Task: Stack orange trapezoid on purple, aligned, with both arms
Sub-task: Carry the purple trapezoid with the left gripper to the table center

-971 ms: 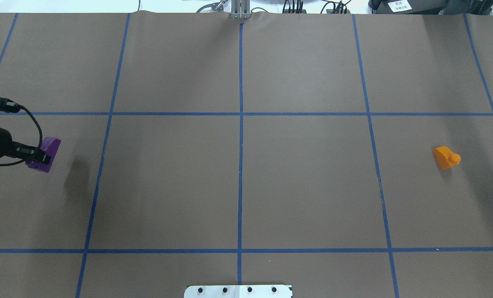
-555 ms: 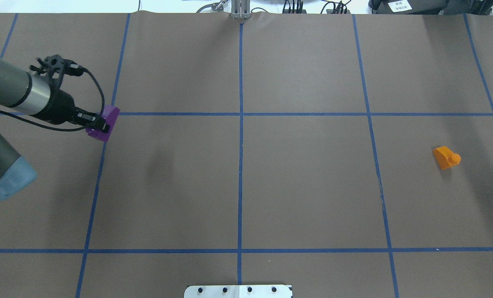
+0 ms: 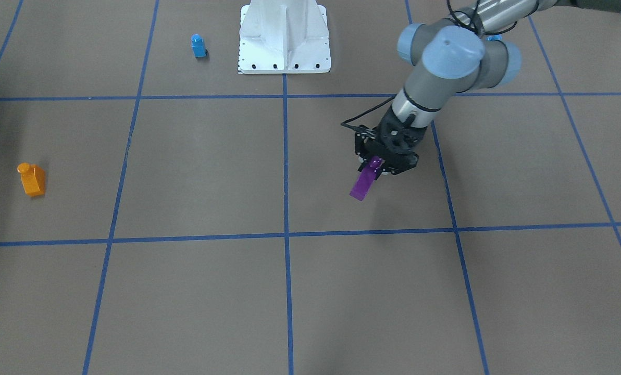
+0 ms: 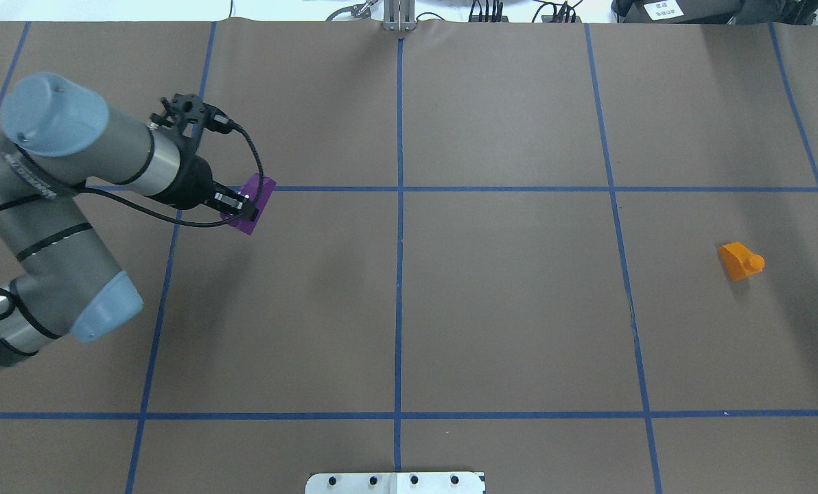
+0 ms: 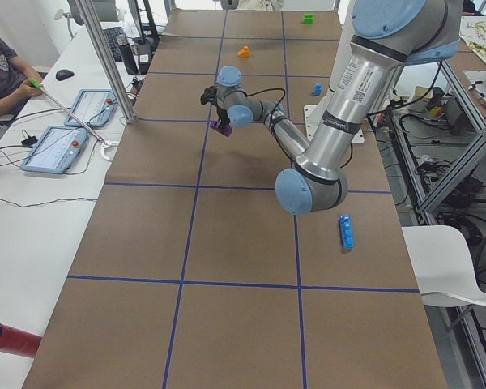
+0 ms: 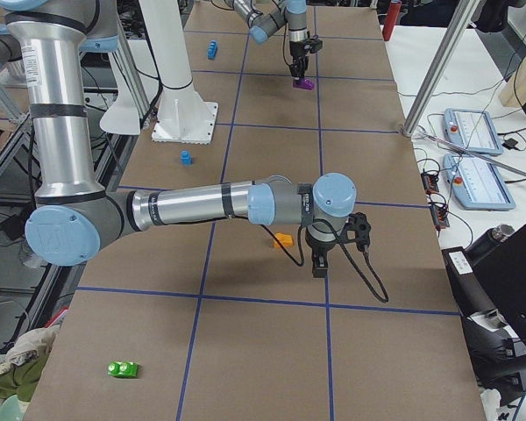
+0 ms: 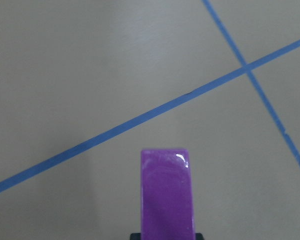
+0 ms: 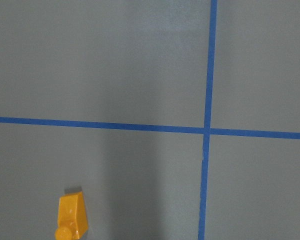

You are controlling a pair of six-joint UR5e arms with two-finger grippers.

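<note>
My left gripper (image 4: 243,206) is shut on the purple brick (image 4: 261,191) and holds it above the table, left of centre near a blue tape crossing. The front view shows the gripper (image 3: 379,165) with the purple brick (image 3: 363,186) hanging from it, and the left wrist view shows the brick (image 7: 167,192) between the jaws. The orange trapezoid (image 4: 740,261) lies on the table at the far right, stud pointing sideways; it also shows in the right wrist view (image 8: 72,217). My right gripper (image 6: 318,266) hovers beside the orange trapezoid (image 6: 283,239); I cannot tell whether it is open.
The white base pedestal (image 3: 284,36) stands at the robot's side. A blue single-stud brick (image 3: 198,46) stands near it. A blue four-stud brick (image 5: 347,232) and a green brick (image 6: 123,369) lie near the table's ends. Blue tape lines grid the brown table.
My left arm has carried the purple brick from the table's left edge to the right and farther away, toward the centre. The orange trapezoid has not moved.
</note>
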